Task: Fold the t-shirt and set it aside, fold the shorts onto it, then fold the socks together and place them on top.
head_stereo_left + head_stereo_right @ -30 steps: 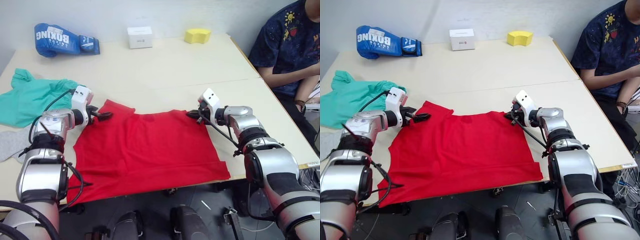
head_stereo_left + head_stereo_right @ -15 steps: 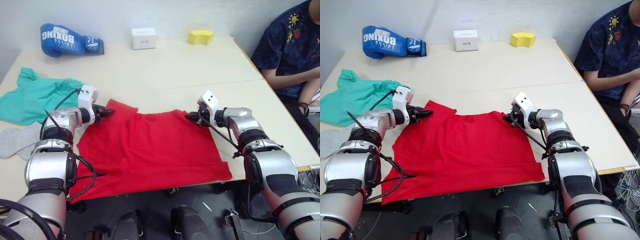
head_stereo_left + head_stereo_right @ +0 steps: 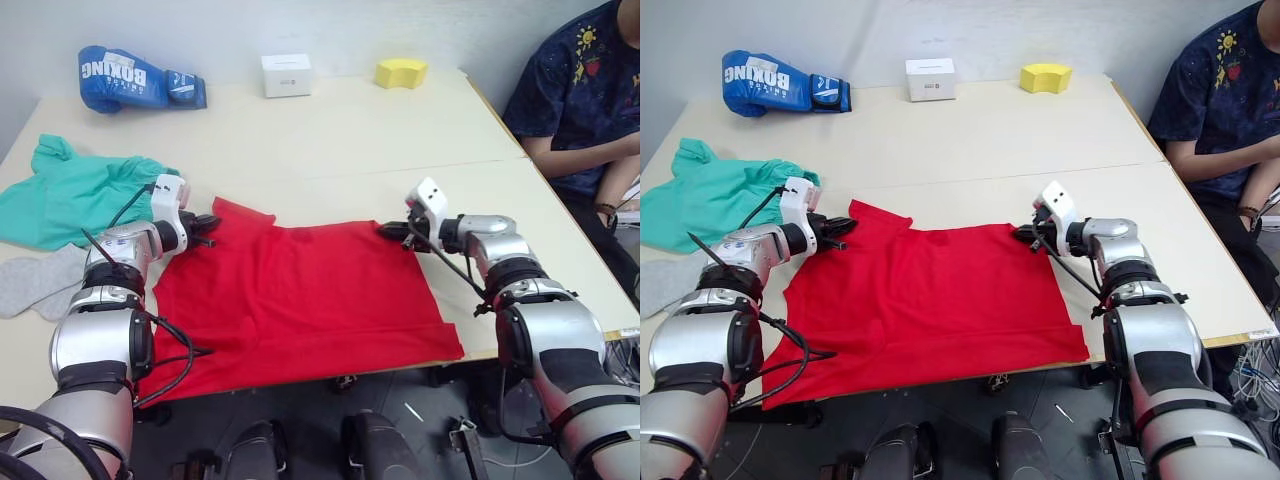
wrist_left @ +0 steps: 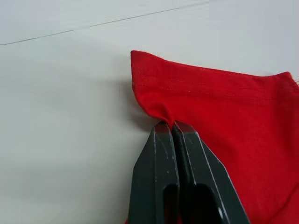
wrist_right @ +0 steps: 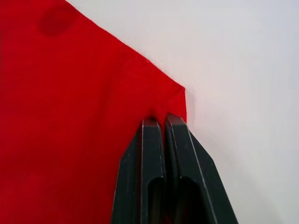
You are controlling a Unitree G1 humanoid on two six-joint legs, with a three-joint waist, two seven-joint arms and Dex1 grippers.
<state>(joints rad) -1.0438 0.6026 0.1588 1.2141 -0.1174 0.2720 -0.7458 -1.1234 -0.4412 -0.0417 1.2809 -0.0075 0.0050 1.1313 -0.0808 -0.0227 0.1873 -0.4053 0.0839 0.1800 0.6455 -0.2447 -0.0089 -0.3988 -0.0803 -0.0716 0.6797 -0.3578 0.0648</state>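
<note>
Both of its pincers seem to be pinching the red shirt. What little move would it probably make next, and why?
Probably pull both far corners outward and away to stretch the shirt. The left gripper and right gripper have their jaws shut on the t-shirt, which lies flat and unfolded on the table.

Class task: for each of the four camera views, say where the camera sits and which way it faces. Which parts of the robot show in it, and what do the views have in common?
Left eye view: on the head, looking forward and down at the table; both arms show, holding the t-shirt.
Right eye view: beside it, facing the same scene.
Left wrist view: on the left wrist, looking along the left gripper, shut on a sleeve corner.
Right wrist view: on the right wrist, looking along the right gripper, shut on the shirt's edge.
Shared: all four show the t-shirt on the table.
</note>
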